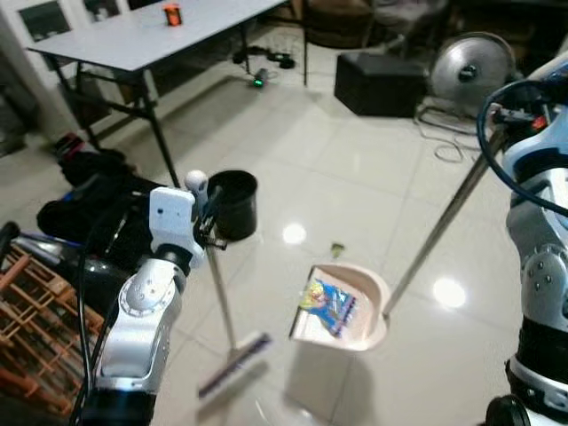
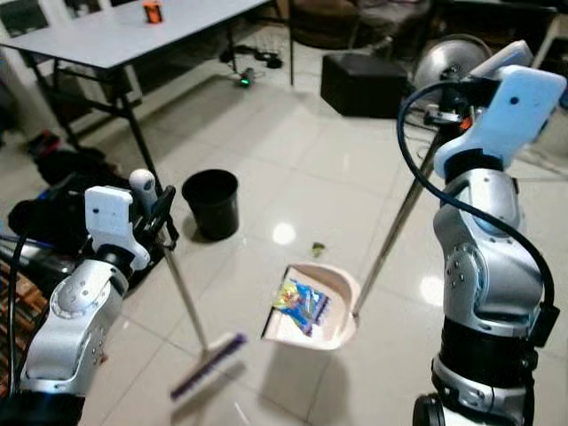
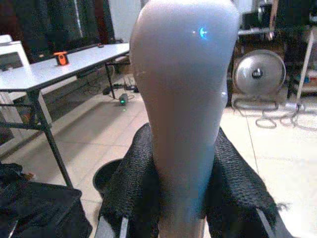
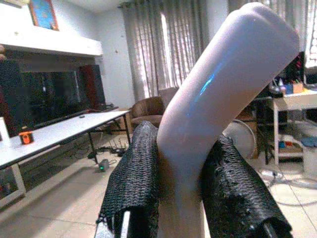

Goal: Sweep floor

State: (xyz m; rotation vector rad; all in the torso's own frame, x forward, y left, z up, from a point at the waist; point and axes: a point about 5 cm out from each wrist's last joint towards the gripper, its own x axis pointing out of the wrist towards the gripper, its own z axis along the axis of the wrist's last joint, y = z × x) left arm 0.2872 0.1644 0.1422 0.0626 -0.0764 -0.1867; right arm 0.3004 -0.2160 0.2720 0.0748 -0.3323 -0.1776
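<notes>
My left gripper (image 1: 206,219) is shut on the top of a broom handle (image 1: 217,284). The handle's pale rounded end (image 3: 183,74) stands between the black fingers (image 3: 129,193). The broom head (image 1: 232,362) hangs blurred just above the tiled floor. To its right lies a beige dustpan (image 1: 362,293) with a colourful wrapper (image 1: 328,304) inside. Its long handle (image 1: 439,231) rises to my right gripper (image 2: 444,115), which is shut on the bent grip (image 4: 208,99). A small scrap (image 1: 337,250) lies on the floor just beyond the pan.
A black bin (image 1: 232,204) stands behind the broom. Black bags (image 1: 89,204) and a wooden rack (image 1: 35,328) crowd the left. A grey table (image 1: 151,40) carries an orange item (image 1: 171,13). A black box (image 1: 377,82), fan (image 1: 472,67) and cables stand at the back.
</notes>
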